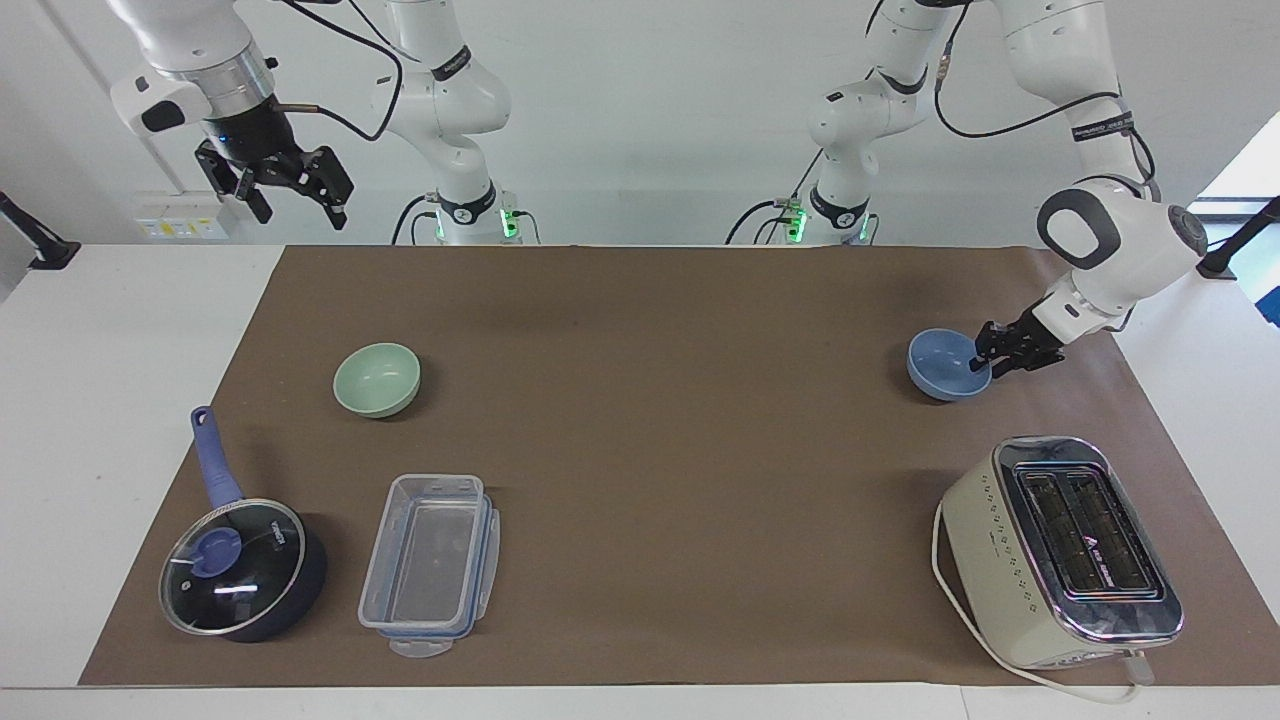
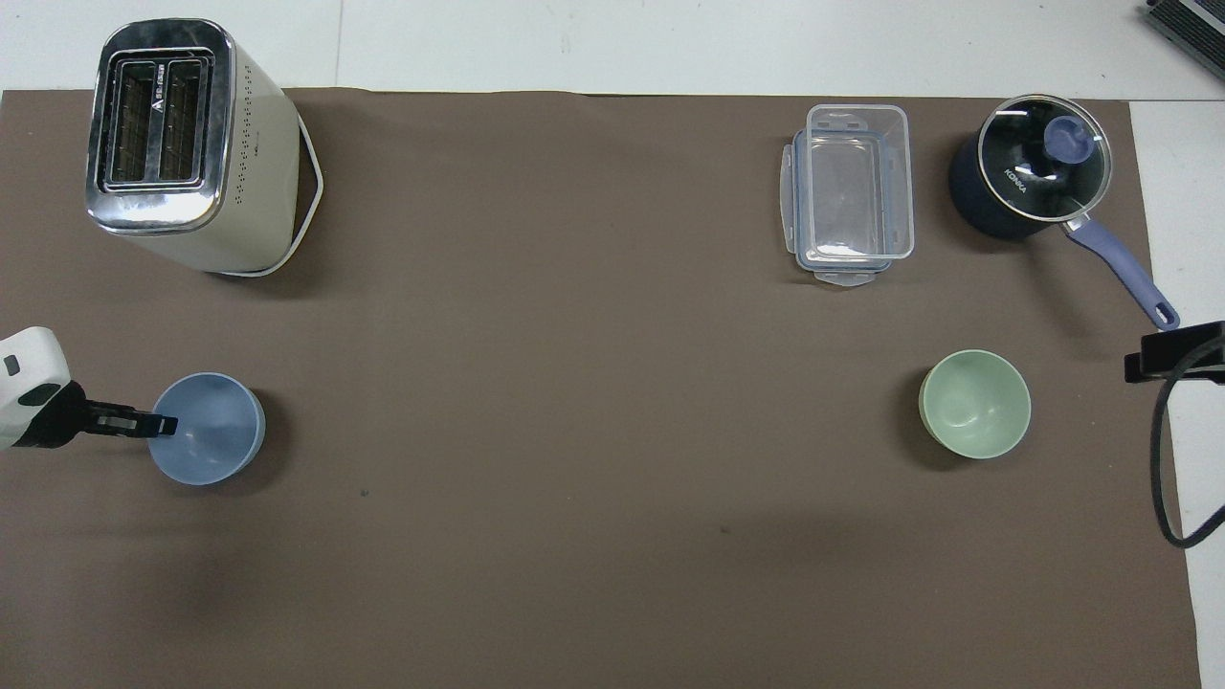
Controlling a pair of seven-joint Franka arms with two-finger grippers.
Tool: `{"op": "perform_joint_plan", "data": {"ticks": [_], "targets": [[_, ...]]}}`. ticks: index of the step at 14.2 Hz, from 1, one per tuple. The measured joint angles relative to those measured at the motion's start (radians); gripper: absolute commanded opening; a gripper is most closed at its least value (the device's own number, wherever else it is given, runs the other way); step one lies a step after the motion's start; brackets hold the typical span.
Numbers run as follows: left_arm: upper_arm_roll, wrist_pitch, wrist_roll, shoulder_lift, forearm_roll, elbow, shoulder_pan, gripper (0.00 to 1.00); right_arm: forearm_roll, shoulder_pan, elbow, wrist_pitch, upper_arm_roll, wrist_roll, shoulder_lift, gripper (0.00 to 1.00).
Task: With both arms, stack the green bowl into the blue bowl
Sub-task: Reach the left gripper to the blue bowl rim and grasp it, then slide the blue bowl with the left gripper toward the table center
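Observation:
The blue bowl (image 1: 940,368) (image 2: 212,433) sits upright on the brown mat toward the left arm's end of the table. My left gripper (image 1: 984,359) (image 2: 161,424) reaches in low from the table's end and is closing on the bowl's rim, one finger inside and one outside. The bowl still rests on the mat. The green bowl (image 1: 377,379) (image 2: 974,404) stands upright toward the right arm's end, untouched. My right gripper (image 1: 303,212) (image 2: 1175,350) hangs open and empty high over the mat's corner by the robots, well away from the green bowl.
A cream toaster (image 1: 1060,550) (image 2: 187,144) stands farther from the robots than the blue bowl. A clear plastic container (image 1: 430,565) (image 2: 850,191) and a dark blue lidded saucepan (image 1: 240,565) (image 2: 1034,177) lie farther out than the green bowl.

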Motion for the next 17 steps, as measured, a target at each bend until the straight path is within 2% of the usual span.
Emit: {"op": "perform_joint_plan", "data": {"ticks": [1,8,13,17], "targets": [[-0.002,-0.001,0.0,-0.001,0.0,-0.004,-0.001,0.0,0.0,0.0,0.0,0.0,0.0,0.0,0.0,1.0],[-0.004,-0.022,0.002,-0.014,-0.001,-0.008,-0.009,0.0,0.0,-0.001,0.0,0.0,0.0,0.0,0.0,1.0],[-0.008,-0.105,-0.021,-0.103,-0.004,-0.008,-0.066,0.0,0.0,-0.004,0.0,0.0,0.0,0.0,0.0,1.0],[-0.009,-0.157,-0.148,-0.174,-0.005,-0.009,-0.159,0.0,0.0,-0.005,0.0,0.0,0.0,0.0,0.0,1.0]]}}
